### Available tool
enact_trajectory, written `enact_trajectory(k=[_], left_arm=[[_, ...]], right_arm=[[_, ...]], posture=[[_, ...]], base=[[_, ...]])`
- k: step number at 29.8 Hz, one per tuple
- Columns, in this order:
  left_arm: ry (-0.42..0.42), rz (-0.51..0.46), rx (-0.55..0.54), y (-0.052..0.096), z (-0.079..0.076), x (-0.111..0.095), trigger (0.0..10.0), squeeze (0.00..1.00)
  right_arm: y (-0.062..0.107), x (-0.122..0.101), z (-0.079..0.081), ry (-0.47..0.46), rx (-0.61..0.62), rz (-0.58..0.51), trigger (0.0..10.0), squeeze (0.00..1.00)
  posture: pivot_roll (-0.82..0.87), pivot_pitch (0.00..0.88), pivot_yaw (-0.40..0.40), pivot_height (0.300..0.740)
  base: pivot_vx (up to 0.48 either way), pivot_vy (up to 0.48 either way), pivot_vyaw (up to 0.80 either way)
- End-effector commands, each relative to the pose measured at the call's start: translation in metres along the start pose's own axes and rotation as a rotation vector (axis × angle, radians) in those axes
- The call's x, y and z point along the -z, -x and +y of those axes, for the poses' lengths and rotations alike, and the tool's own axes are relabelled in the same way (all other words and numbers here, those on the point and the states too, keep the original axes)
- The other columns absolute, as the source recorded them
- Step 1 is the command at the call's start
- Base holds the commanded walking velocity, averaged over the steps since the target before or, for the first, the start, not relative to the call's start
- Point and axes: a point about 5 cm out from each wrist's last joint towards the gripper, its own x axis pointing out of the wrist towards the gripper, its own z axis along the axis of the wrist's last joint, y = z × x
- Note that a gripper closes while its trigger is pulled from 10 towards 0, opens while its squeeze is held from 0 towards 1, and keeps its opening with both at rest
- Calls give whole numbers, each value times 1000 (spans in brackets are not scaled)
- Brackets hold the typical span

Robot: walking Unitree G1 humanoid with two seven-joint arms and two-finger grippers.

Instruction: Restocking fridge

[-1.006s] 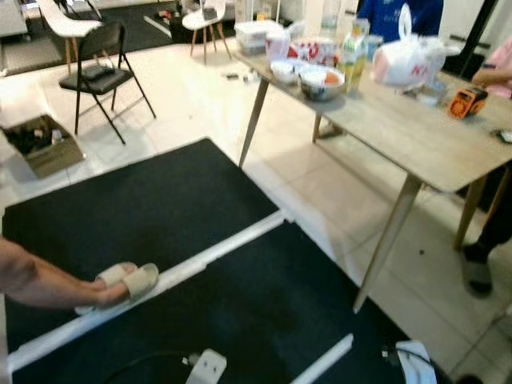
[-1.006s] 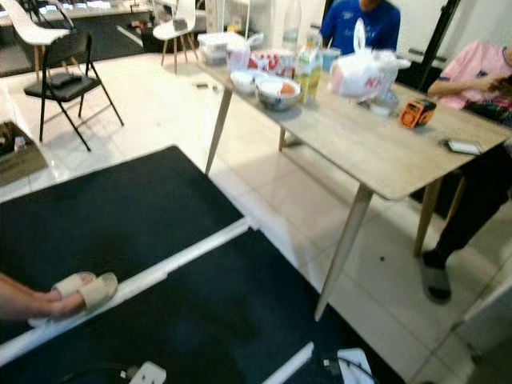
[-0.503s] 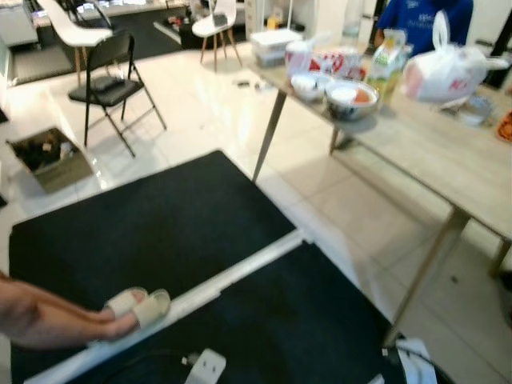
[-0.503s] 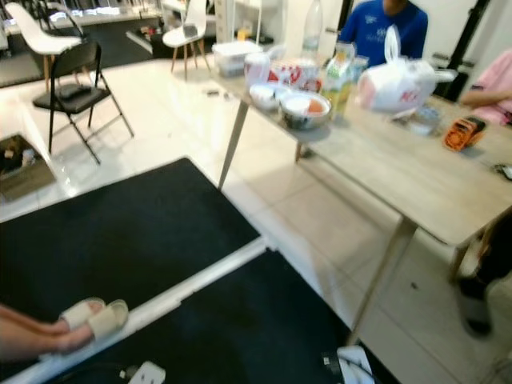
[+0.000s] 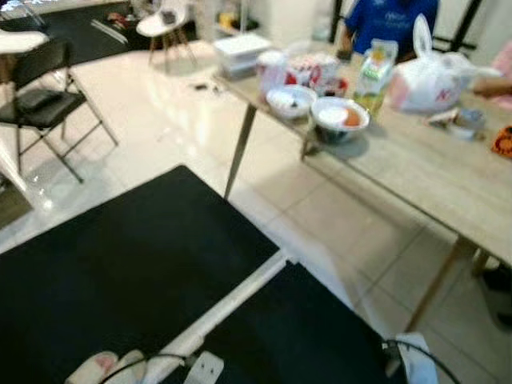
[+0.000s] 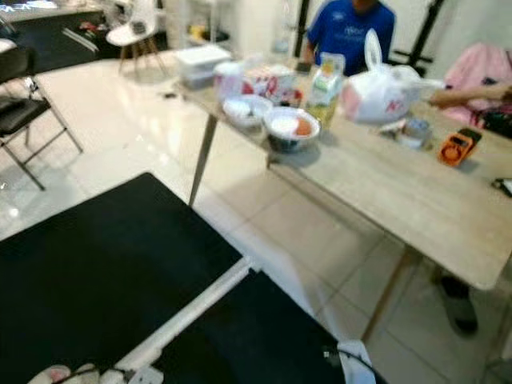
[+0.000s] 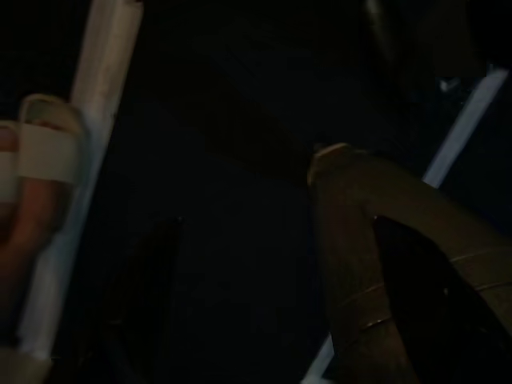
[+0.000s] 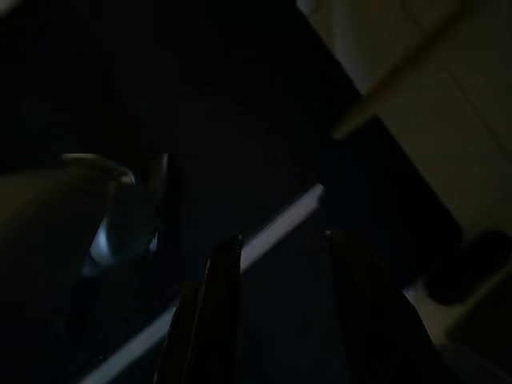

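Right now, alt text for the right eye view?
A long wooden table runs across the right of a tiled room, holding two bowls, a carton and a white bag, with people seated behind it. Black mats cover the floor in front, and a black chair stands at left.

Black mats (image 5: 120,264), folding chair (image 5: 40,104)

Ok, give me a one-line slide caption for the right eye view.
Wooden table with bowls, a juice carton and a white bag, seen across black floor mats.
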Motion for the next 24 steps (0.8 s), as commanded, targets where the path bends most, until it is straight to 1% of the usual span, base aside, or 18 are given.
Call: enact_trajectory(k=[1,19,22,24], left_arm=[[0,58,23,1,-5,15,10000,0],[7,55,21,1,-4,14,10000,0],[10,50,5,1,-3,14,10000,0],[23,43,-11,1,-2,13,10000,0]], right_arm=[[-1,-9,3,-10,-6,-31,10000,0],[-1,-7,4,-20,-7,-28,10000,0],[-1,-7,4,-20,-6,-27,10000,0],[-1,-7,5,-20,-7,-27,10000,0]], posture=[[-20,0,31,740],[-18,0,32,740],[-18,0,32,740],[-18,0,32,740]], base=[[480,0,0],[480,0,0],[310,0,0],[0,0,0]])
